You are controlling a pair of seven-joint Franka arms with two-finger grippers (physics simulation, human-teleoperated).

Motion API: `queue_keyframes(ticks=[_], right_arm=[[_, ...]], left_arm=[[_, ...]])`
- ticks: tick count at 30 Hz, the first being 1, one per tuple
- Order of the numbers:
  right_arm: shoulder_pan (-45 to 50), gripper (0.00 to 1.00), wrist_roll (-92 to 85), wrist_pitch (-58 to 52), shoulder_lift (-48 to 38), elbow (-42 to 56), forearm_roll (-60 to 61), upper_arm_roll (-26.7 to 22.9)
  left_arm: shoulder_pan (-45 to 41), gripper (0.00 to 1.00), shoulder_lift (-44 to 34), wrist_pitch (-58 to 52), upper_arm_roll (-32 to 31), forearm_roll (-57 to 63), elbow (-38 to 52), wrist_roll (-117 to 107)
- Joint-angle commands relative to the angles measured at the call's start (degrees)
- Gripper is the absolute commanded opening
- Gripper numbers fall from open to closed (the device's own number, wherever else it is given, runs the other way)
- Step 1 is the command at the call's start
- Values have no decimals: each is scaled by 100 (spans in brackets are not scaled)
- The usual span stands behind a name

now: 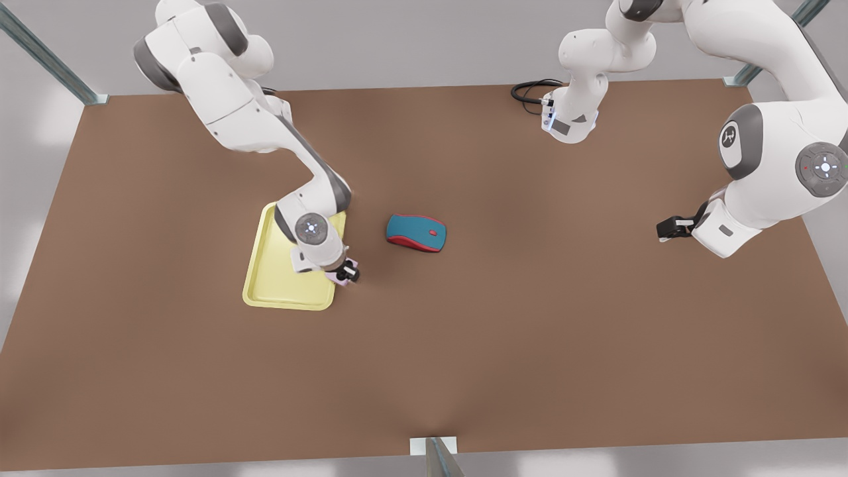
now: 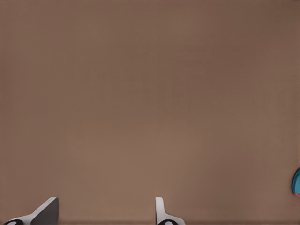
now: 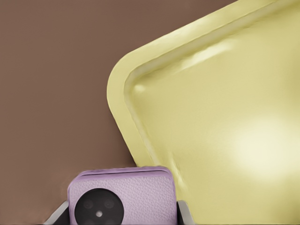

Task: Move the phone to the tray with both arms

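Phone (image 3: 123,196) pinched in right hand (image 1: 347,272), fingers closed on its sides, hanging over tray (image 1: 265,281) corner at its rim, partly above tabletop (image 1: 530,331). Left hand (image 1: 669,228) empty, fingers spread, waiting well apart at front view's right. Mouse (image 1: 416,232) near tray.

Simulated robot lab, bare brown table (image 1: 530,318), metal frame struts (image 1: 46,56), plain grey walls
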Motion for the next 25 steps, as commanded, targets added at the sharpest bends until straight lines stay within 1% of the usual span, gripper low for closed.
queue_keyframes(ticks=[1, 2, 4, 6, 7, 12, 13, 14, 15, 16, 17, 18, 19, 20, 21, 22, 23, 24, 25], right_arm=[[-356, 81, -1749, 352, -317, -553, -9, 145], [-602, 82, -1987, 362, -458, -781, -9, 242], [-910, 82, -2515, 379, -740, -1195, -9, 260], [-972, 85, -2620, 388, -757, -1239, -9, 260], [-972, 100, -2620, 397, -749, -1239, -9, 260], [-963, 100, -2621, 388, -854, -1178, 0, 286], [-910, 100, -2620, -225, -933, -783, 9, 295], [-902, 100, -2638, -903, -1205, -343, 35, 295], [-919, 100, -2997, -1605, -1311, 262, 201, 199], [-928, 100, -3902, -2783, -1320, 1308, 1009, -205], [-972, 100, -4940, -3742, -1478, 2117, 1318, -838], [-981, 100, -5116, -4357, -1469, 2767, 1310, -1163], [-1059, 100, -5152, -4709, -1487, 3190, 1195, -1225], [-1306, 100, -5240, -4964, -1522, 3480, 1204, -1155], [-1332, 100, -5292, -5026, -1566, 3630, 1204, -1181], [-1323, 100, -5626, -5140, -1575, 3709, 1186, -1225], [-1323, 100, -5679, -5360, -1566, 3727, 1169, -1243], [-1262, 100, -5714, -5404, -1610, 3691, 1099, -1383], [-1262, 100, -5714, -5413, -1628, 3691, 1099, -1383]], left_arm=[[0, 100, -4, -2, 0, -1, 2, -28], [0, 100, -4, -2, 0, -1, 2, -28], [0, 100, 23, -2, 0, -1, 2, -28], [0, 100, 31, -2, 0, -1, 2, -28], [0, 100, 31, -2, 0, -1, 2, -28], [0, 100, 31, 7, -9, 8, 19, -28], [0, 100, 40, 16, -9, 8, 19, -28], [0, 100, 40, 7, -9, 8, 19, -19], [0, 100, 40, 16, -9, 8, 19, -19], [0, 100, 49, 16, -9, 8, 19, -28], [0, 100, 49, 7, -9, 17, 19, -28], [0, 100, 49, 7, -9, 17, 19, -28], [-8, 100, 49, 7, -17, 26, 19, -37], [-8, 100, 84, 16, -17, 26, 19, -37], [-17, 100, 111, 7, -17, 43, 19, -46], [-26, 100, 111, 7, -17, 52, 28, -55], [-26, 100, 119, 7, -17, 69, 19, -55], [-26, 100, 119, 7, -17, 70, 28, -55], [-26, 100, 119, 7, -17, 61, 28, -55]])
